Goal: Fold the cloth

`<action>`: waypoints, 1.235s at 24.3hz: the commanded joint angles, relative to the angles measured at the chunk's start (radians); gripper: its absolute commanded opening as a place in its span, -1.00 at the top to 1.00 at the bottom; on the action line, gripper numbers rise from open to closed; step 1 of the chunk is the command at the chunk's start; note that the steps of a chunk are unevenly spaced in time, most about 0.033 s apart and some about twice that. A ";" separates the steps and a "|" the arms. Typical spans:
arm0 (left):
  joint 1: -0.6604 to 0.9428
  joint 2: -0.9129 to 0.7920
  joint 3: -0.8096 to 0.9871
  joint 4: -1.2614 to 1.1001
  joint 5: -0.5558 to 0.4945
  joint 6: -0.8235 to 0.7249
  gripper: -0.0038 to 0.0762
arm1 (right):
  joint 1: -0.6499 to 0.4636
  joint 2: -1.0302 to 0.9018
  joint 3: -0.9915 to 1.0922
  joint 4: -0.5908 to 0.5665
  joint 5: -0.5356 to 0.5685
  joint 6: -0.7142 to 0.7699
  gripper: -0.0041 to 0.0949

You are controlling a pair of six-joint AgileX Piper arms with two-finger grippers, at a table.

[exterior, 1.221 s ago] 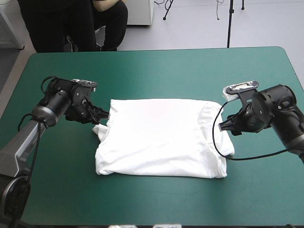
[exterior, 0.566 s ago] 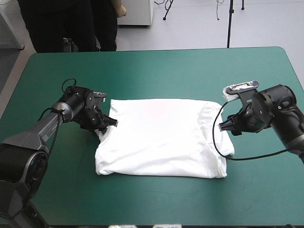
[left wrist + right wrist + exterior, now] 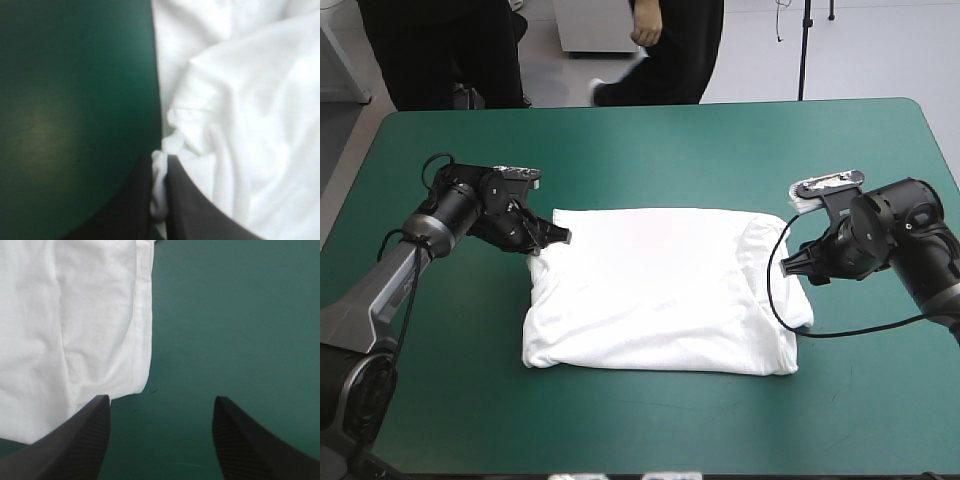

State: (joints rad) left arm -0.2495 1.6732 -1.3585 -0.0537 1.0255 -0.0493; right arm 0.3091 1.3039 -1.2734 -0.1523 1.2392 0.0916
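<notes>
A robotics lab or test room. A surface (image 3: 650, 140) with a plain teal-green cover has two black robot arms working over it: the left arm (image 3: 390, 268) from its left edge, the right arm (image 3: 908, 238) from its right edge. Beyond its far edge lie a bare pale grey floor (image 3: 740, 60), a thin black stand (image 3: 803, 50) and a white cabinet (image 3: 585, 25).

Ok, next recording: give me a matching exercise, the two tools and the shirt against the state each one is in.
Things:
1. left tool
2. right tool
3. T-shirt

States:
A. open, teal-green cover showing in the gap
B. folded bundle lying flat
C. shut on a pinch of white cloth

Pairs: 1-C, 2-A, 3-B
</notes>
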 commanded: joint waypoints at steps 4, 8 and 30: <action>-0.093 -0.043 -0.033 -0.141 -0.038 0.041 0.93 | 0.001 -0.029 -0.030 -0.016 -0.013 -0.009 -0.21; -0.183 0.050 -0.033 -0.129 -0.081 0.043 0.93 | 0.001 -0.029 -0.030 -0.016 -0.010 -0.009 -0.20; -0.208 0.041 -0.158 -0.241 0.136 0.168 -0.38 | 0.001 0.033 0.209 -0.050 -0.257 0.066 -0.21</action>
State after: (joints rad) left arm -0.4510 1.8239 -1.4533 -0.2480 1.1397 0.1113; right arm 0.3091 1.3608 -1.1058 -0.2108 1.0650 0.1517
